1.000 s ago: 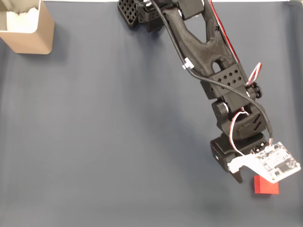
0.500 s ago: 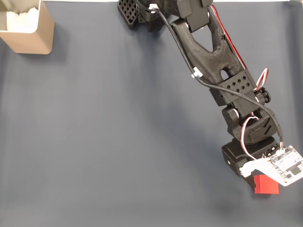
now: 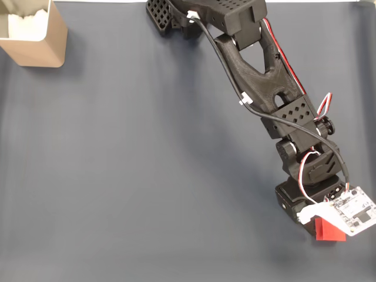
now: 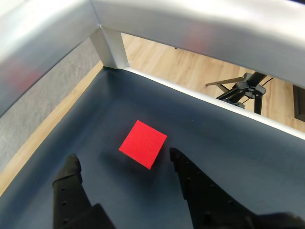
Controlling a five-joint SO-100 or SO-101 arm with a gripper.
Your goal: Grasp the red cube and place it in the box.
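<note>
Gripper [image 4: 123, 162] spread wide over the red cube [image 4: 143, 143], nothing held

In the fixed view the red cube [image 3: 330, 231] lies at five o'clock on the dark mat [image 3: 147, 176], close to its bottom-right corner, partly under the arm [image 3: 264, 88]; the box [image 3: 32, 35] sits well apart at ten o'clock, bare mat between. The wrist view shows a metal rail [image 4: 190, 24] bordering the mat just beyond the cube

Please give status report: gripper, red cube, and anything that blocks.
Gripper open, above the mat, fingers either side of the cube's line. Red cube on the mat, just ahead, not gripped. Box at far corner in the fixed view. Nothing between.
</note>
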